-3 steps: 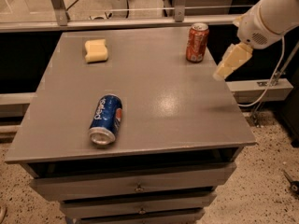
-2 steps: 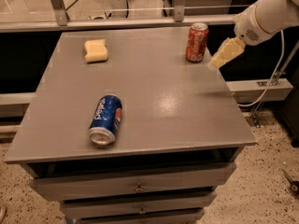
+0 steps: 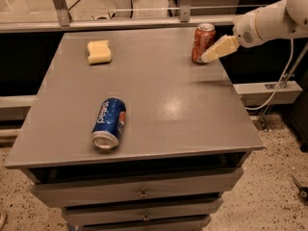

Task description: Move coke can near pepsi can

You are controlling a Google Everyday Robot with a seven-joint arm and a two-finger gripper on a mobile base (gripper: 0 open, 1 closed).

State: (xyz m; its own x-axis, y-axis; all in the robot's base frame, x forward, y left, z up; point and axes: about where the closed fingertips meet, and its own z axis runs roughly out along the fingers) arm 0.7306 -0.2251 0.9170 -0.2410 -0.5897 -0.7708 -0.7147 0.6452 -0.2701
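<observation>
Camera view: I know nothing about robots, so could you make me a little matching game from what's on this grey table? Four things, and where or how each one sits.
Things:
1. coke can
2. pepsi can
3. yellow sponge
4. gripper

Places:
A. lying on its side near the front edge of the table
B. flat near the far left corner
C. standing upright near the far right corner
D. reaching in from the right, close against the red can

Pairs: 1-C, 2-A, 3-B, 4-D
</observation>
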